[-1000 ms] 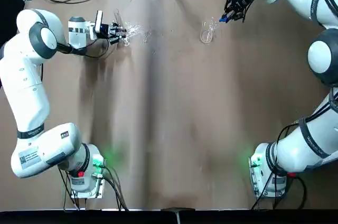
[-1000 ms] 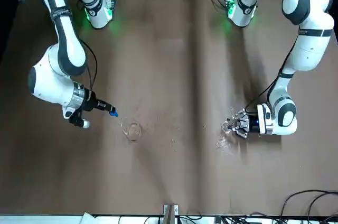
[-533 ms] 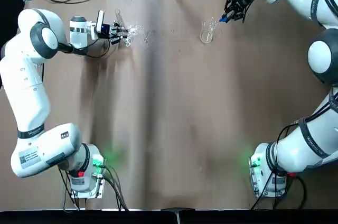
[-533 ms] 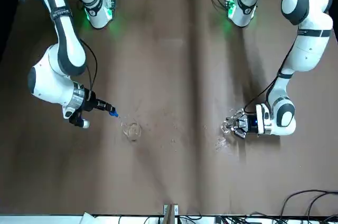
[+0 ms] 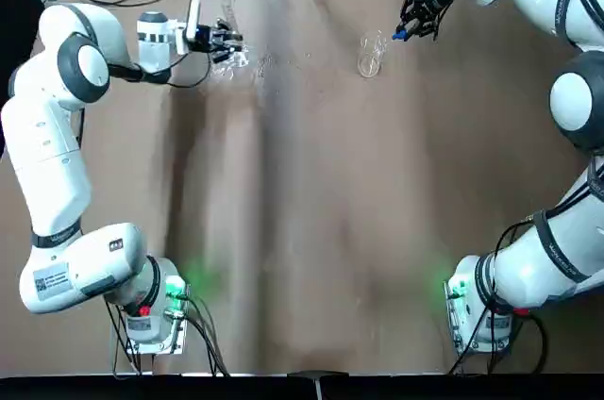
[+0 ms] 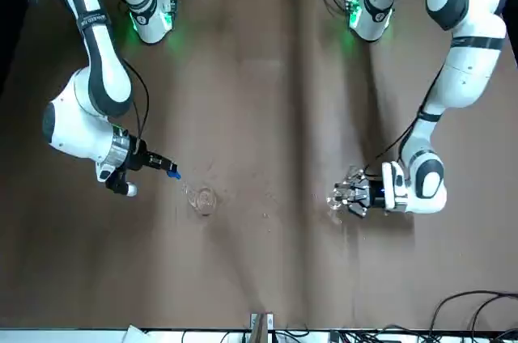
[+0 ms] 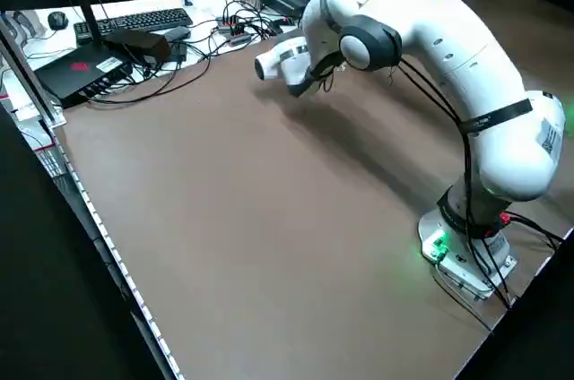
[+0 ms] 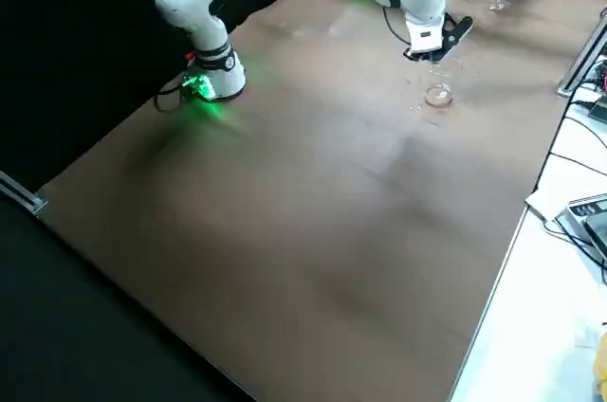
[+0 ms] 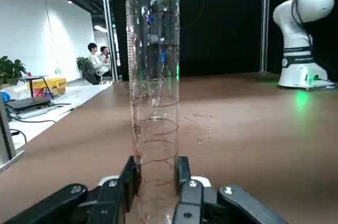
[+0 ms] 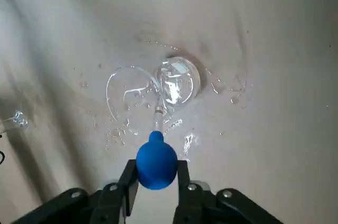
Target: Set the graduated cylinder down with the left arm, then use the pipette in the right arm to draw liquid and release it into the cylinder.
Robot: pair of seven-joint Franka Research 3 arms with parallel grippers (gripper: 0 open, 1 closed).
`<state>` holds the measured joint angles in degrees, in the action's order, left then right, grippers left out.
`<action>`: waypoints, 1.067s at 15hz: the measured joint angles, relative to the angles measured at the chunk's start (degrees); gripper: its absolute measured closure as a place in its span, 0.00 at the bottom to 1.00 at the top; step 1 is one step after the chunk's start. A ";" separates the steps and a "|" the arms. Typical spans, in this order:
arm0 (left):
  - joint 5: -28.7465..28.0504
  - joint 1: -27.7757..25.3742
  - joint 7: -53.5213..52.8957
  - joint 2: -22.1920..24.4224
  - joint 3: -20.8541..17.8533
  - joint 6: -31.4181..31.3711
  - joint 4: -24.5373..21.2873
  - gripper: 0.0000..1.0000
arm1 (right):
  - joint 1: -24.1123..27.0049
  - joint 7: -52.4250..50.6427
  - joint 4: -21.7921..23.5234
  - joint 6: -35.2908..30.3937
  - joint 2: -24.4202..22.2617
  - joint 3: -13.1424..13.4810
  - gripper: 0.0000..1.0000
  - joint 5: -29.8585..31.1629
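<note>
Left gripper (image 9: 158,179): fingers parted only by the width of the graduated cylinder (image 9: 154,102), closed on its sides, tube upright between them, over the table's far left. Right gripper (image 10: 157,182) pinches the pipette's blue bulb (image 10: 157,160), tip toward the beaker (image 10: 179,81). Risk: slim tube tips if released before its foot sits flat; an early bulb squeeze could spill liquid.
</note>
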<state>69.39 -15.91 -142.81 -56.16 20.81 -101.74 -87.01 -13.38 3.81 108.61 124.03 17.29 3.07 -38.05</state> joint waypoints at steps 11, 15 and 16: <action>18.09 18.93 1.14 -0.02 2.87 -16.52 -0.32 0.66 | 0.00 0.00 -0.36 0.00 0.00 0.13 0.65 0.00; 24.00 24.30 -0.19 -1.22 2.38 -18.55 -0.28 0.66 | 0.01 0.01 -1.09 -0.04 0.00 0.42 0.66 0.00; 24.48 24.73 -0.97 -1.73 2.25 -18.56 -0.23 0.66 | 0.01 0.00 -1.18 -0.18 0.00 0.48 0.66 0.00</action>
<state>93.87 8.82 -143.78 -57.89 23.06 -120.30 -87.25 -13.38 3.81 107.43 123.85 17.29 3.55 -38.05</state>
